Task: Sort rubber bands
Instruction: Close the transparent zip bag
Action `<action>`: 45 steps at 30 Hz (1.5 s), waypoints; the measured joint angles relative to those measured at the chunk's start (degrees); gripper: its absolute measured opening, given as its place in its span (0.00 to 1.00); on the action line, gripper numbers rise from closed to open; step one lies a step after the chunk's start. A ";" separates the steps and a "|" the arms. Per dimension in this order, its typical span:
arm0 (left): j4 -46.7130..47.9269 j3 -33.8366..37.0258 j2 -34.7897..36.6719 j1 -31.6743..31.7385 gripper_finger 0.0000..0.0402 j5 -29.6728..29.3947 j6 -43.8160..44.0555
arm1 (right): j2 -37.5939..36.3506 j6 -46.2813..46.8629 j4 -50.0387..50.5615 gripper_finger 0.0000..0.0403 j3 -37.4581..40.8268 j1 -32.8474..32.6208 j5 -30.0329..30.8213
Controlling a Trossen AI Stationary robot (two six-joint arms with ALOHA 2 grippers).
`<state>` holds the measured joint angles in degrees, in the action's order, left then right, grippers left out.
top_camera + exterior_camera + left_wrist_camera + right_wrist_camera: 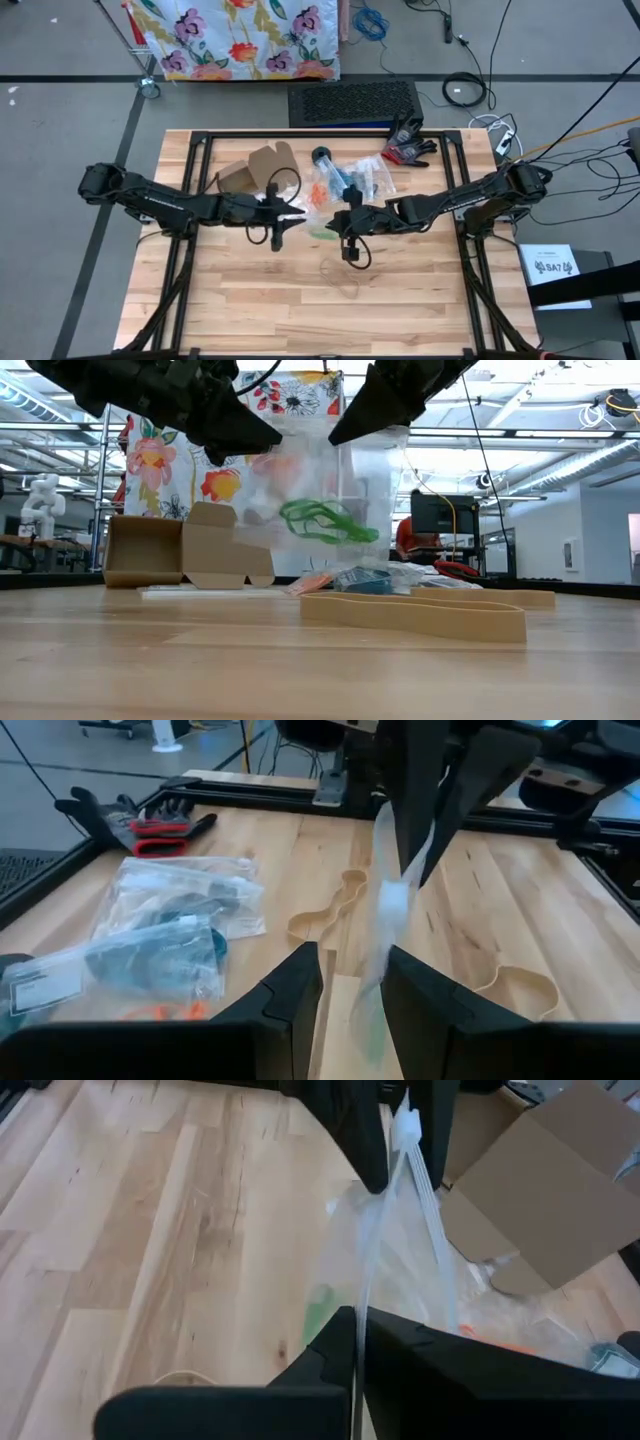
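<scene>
Nearest in the low view, tan rubber bands (415,615) lie flat on the bare wooden worktop (200,670), apart from everything else. Above and behind them a clear plastic bag (330,490) hangs clear of the worktop, between the two hands, with green rubber bands (325,520) gathered inside it. The left hand (290,216) has yet to close on one upper edge of the bag, its fingers (290,995) standing slightly apart with the film between them; the right hand (347,222) pinches the opposite edge, fingers together on the film. Both arms reach inward from the worktop's sides and meet near its middle. Behind the bag lie further clear bags (365,180) holding orange rubber bands (318,193) and blue ones, an opened cardboard box (250,168) beside them, and black-and-red gloves (408,145) near the far edge.
</scene>
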<state>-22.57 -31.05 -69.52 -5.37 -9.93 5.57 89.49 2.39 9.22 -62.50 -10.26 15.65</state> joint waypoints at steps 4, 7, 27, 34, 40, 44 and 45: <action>-0.67 0.04 -0.10 0.04 0.27 1.48 -0.73 | 0.02 0.09 -0.06 0.00 0.00 0.02 -0.08; -0.95 0.04 -0.08 -0.02 0.23 2.48 -1.69 | 0.04 0.16 -0.31 0.00 0.00 0.02 -0.10; 1.21 0.04 -0.10 -0.02 0.01 3.10 -2.93 | 0.09 -4.62 -9.21 0.13 0.00 1.43 0.83; 0.92 0.04 -0.10 -0.02 0.00 2.79 -2.93 | 2.91 -6.53 -18.31 0.26 0.00 3.88 0.03; 0.97 0.03 -0.10 0.02 0.00 2.49 -2.94 | 6.00 -6.77 -23.06 0.28 0.00 5.67 -6.97; 0.99 0.02 -0.10 0.04 0.00 2.17 -2.93 | 6.42 -6.68 -24.59 0.28 0.00 5.86 -8.49; 1.06 0.02 -0.10 0.04 0.00 2.16 -2.94 | 6.43 -6.61 -24.57 0.28 0.00 5.82 -8.60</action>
<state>-21.52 -31.03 -69.63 -5.32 -7.77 2.63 95.92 -4.23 -15.35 -62.50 -4.44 7.05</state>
